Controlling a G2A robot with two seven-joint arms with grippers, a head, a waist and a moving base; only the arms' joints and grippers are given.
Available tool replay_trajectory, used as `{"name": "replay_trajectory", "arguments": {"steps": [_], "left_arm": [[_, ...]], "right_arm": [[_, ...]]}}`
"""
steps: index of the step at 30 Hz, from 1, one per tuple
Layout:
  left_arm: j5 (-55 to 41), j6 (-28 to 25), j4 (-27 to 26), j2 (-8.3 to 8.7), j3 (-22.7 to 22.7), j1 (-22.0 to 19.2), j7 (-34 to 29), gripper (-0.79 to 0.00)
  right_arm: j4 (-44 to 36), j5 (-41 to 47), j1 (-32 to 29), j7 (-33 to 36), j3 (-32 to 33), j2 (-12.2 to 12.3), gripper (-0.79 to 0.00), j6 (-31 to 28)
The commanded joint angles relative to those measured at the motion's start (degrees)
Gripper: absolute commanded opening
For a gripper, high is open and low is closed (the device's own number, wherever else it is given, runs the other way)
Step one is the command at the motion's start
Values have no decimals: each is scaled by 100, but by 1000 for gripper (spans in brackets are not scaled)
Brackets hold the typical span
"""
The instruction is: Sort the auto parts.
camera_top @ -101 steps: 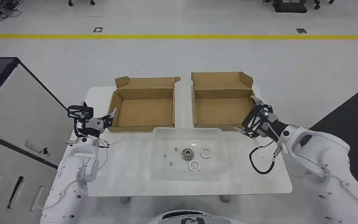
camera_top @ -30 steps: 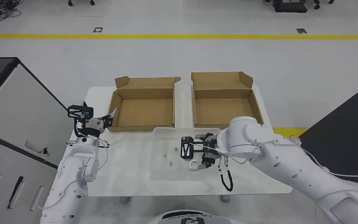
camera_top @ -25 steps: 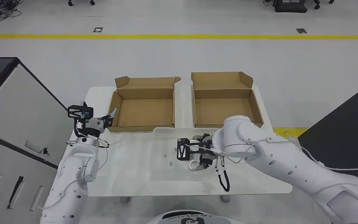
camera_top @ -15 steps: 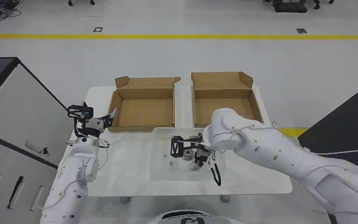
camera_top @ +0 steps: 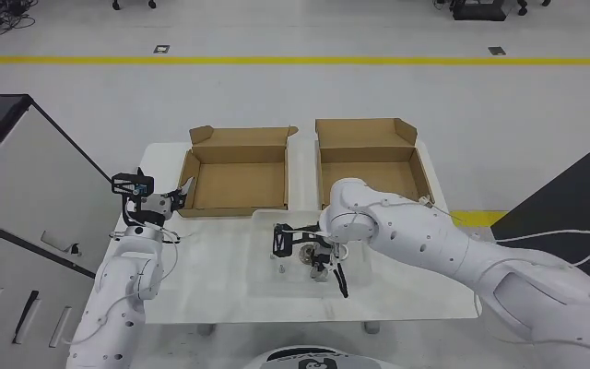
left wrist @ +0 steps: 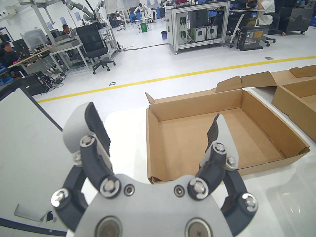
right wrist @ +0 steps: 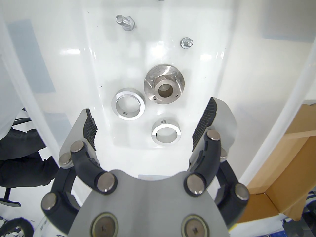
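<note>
Having swung in from the right, the right claw (right wrist: 150, 115) is hovering released over a silver metal ring (right wrist: 166, 131) in the translucent plastic tray (right wrist: 209, 13); the left claw (left wrist: 155, 119) is hanging released.

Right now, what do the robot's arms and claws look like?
The left arm and right arm are smooth, rounded white shells. A black cable loops by the right wrist. The left claw and right claw each have a silver plate with screws, black curved links and ribbed black pads.
</note>
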Motion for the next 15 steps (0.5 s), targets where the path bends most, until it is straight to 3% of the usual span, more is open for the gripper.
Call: {"name": "replay_trajectory", "arguments": {"steps": [1, 7, 15], "left_arm": [[0, 0, 0, 0, 0, 0, 0, 0], [0, 0, 0, 0, 0, 0, 0, 0], [0, 0, 0, 0, 0, 0, 0, 0]], "right_arm": [[103, -84, 5, -71, -42, -57, -117, 16], [298, -305, 1, -194, -131, -194, -246, 94], [416, -574, -28, -324, -163, -318, -345, 205]]}}
